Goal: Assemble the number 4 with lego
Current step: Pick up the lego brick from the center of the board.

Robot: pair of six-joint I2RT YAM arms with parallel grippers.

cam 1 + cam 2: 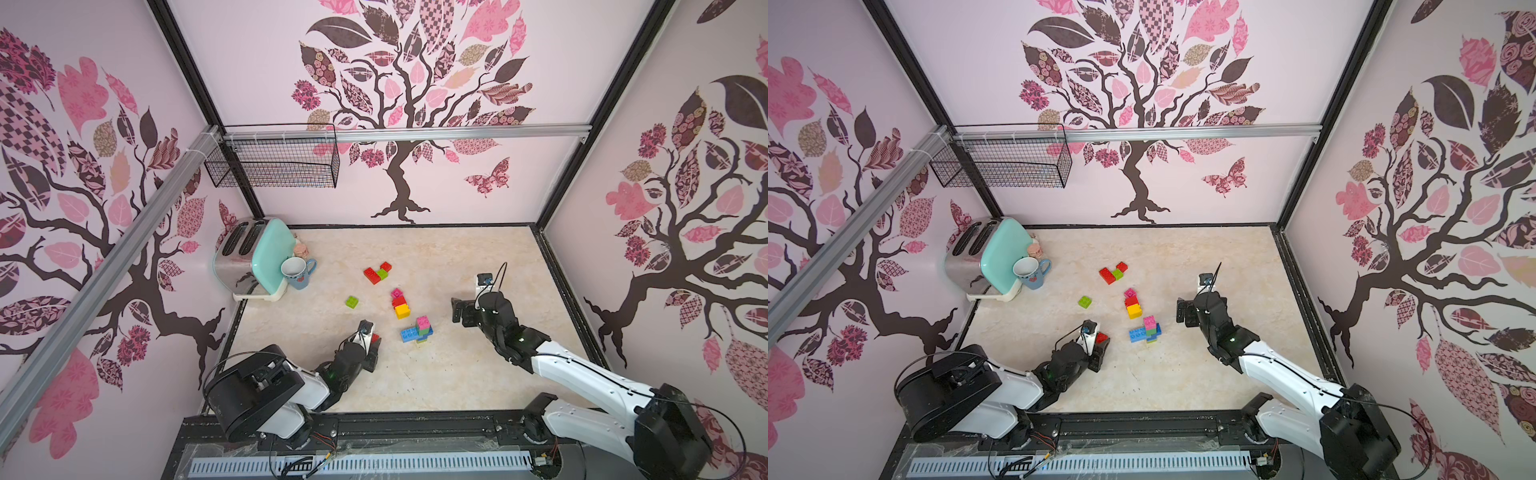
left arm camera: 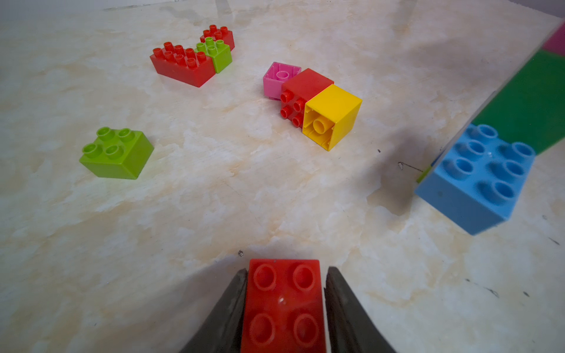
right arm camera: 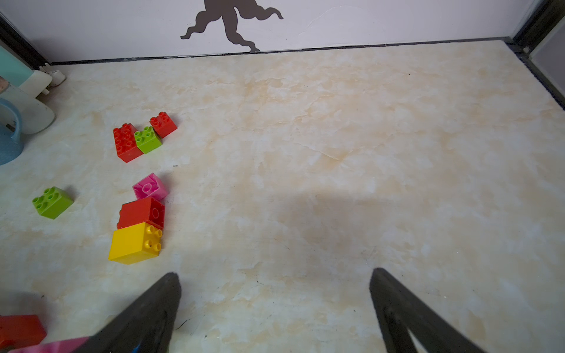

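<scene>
The table (image 1: 457, 374) bears the lego, seen from above and from both wrists. A wire basket (image 1: 274, 166) hangs on the back wall. The toaster (image 1: 249, 253) stands at the far left corner, with the mug (image 1: 297, 272) just beside it, mouth up and white inside. Only the top views show the basket and the toaster slots. The lego lies mid-table: a blue-green-pink stack (image 1: 419, 328), a pink-red-yellow row (image 1: 400, 303), a red-green-red cluster (image 1: 377, 272) and a lone green brick (image 1: 352, 302). The left gripper (image 2: 287, 272) is clamped on a red brick (image 2: 282, 305). The left wrist view shows this plainly; the top views show only a red corner. The right gripper (image 3: 275, 273) stands spread wide over bare table.
</scene>
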